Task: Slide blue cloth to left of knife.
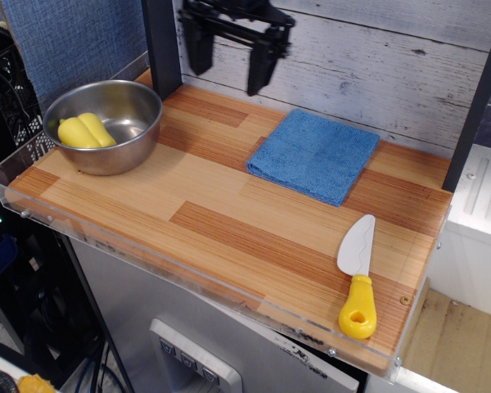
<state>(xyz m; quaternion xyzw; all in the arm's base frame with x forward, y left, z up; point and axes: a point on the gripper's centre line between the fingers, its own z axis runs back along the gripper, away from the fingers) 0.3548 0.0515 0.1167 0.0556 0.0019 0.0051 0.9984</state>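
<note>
My claw [229, 61] high at back, 2 fingers spread apart, empty; blue cloth [314, 154] lies down-right; knife [356, 278] beyond, near front edge.

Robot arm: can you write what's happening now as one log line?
end effector: open, raised, empty | cloth: flat, untouched, behind knife | slide: not started

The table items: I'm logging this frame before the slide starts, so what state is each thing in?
gripper: open, empty, raised above the table's back edge.
blue cloth: folded, flat, untouched, behind the knife.
knife: lying flat, blade pointing away, near the front right corner.
steel bowl: upright, at the left end.
yellow pepper: resting inside the bowl.
</note>
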